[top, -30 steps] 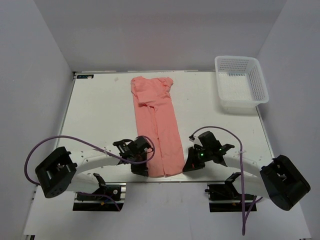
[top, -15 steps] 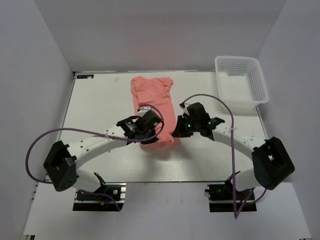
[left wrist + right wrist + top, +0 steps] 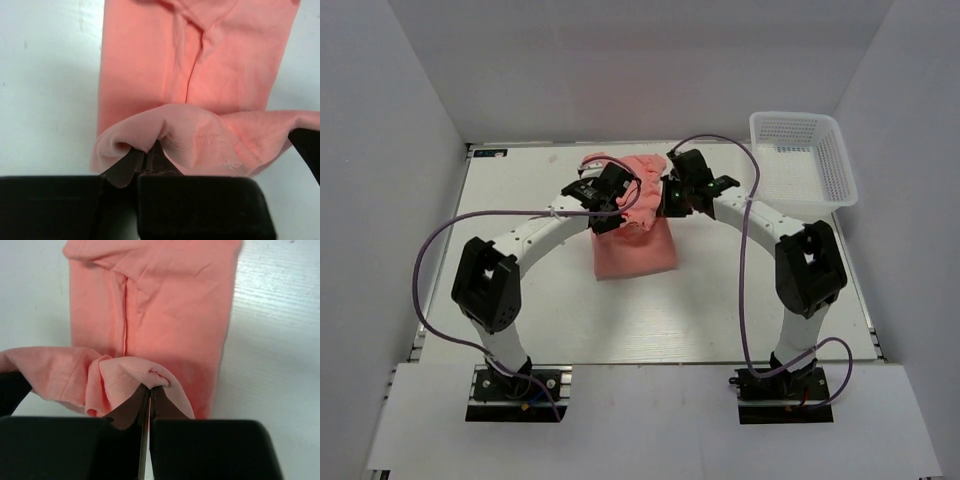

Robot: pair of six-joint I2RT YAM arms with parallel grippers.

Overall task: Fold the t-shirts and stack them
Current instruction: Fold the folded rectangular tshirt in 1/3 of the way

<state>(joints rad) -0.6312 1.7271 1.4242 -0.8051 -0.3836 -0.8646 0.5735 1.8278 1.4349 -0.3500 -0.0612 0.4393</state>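
The salmon-pink t-shirt [image 3: 636, 243] lies on the white table [image 3: 520, 260], doubled over itself, its near hem lifted and drawn toward the far end. My left gripper [image 3: 609, 211] is shut on the hem's left corner, and my right gripper [image 3: 670, 203] is shut on the right corner. In the left wrist view the left gripper [image 3: 148, 150] pinches a bunched fold of the t-shirt [image 3: 200, 65] above the flat layer. The right wrist view has the right gripper [image 3: 151, 387] clamping a rolled bit of hem over the t-shirt [image 3: 160, 300] spread below.
A white mesh basket [image 3: 802, 165] stands at the table's far right corner. Purple cables loop from both arms over the table. Grey walls close in the left, right and far sides.
Both grippers have travelled from the near edge to just past the table's middle with the hem held, folding the long strip of t-shirt over itself to about half its length.
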